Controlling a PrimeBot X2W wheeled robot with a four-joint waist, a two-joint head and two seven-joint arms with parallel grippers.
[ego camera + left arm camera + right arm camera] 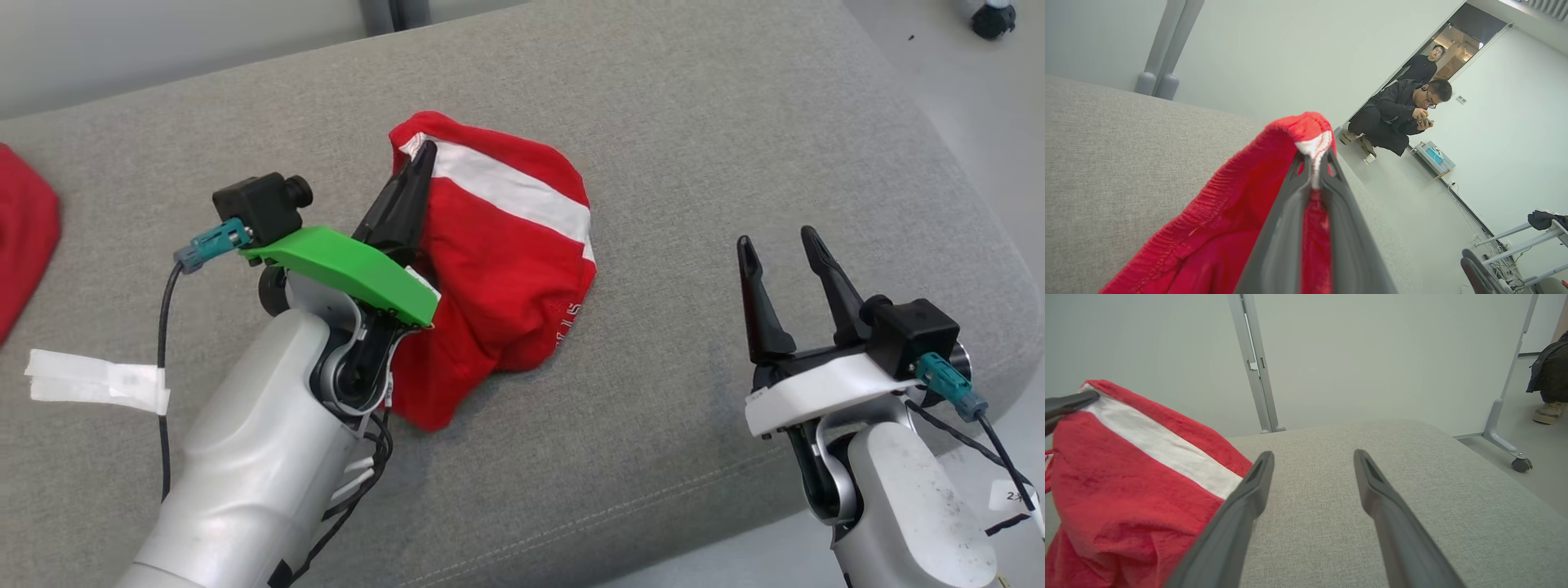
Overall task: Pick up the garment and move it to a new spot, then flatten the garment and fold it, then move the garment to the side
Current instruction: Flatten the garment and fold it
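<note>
The garment point(506, 269) is a red piece of soft cloth with one broad white band point(514, 188) across its far part. It lies in a loose heap near the middle of a grey cushion point(694, 122). It has many folds and is not flat. Close to its right edge some small white letters point(571, 320) are printed, too small to read. In the left wrist view the edge of the cloth shows a ribbed hem point(1216, 192) with a stitched seam.

The left gripper point(423, 157) reaches over the heap from the near left side. Its two fingers are pressed together on the far left corner of the garment, where the white band ends. In the left wrist view the red and white cloth is pinched between the fingertips and rises a little above them. In the right wrist view this corner stands higher than the rest of the heap.

The right gripper point(780, 245) is to the right of the garment, apart from it, over the bare cushion close to the near right edge. Its fingers are spread wide and nothing is between them.

At the far left of the cushion lies another red cloth point(24, 237), and a strip of white tape point(98, 380) shows beside the cable of the left arm. Beyond the cushion one person point(1400, 112) crouches on the floor by a doorway, and a second person point(1423, 67) stands in it.
</note>
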